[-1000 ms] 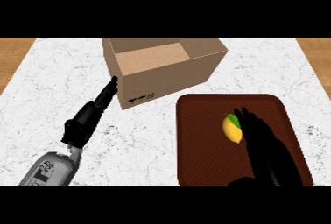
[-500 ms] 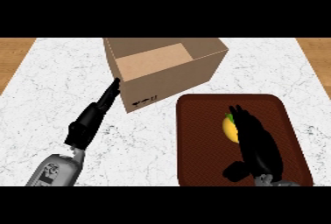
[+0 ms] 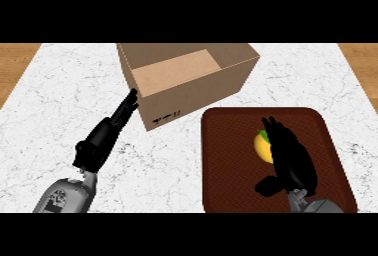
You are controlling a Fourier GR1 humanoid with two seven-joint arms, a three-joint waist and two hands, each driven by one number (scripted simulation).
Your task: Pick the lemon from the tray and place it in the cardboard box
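Right hand (image 3: 289,159) moved slightly forward, away from the near edge, thumb now splayed leftward, covering more of the lemon (image 3: 261,147) on the tray (image 3: 229,165).

The tabletop (image 3: 66,90) is white marble with fine grey veins and dark specks scattered across it. It fills nearly the whole head view, running from the upper edge down to the lower edge. At the top left corner a strip of wood (image 3: 18,62) shows beside the marble, light brown with a grain of long streaks; its edge with the stone slants outward toward the bottom. A matching strip of wood (image 3: 362,60) shows at the top right corner. The light is even and soft, with only faint shadows on the stone.
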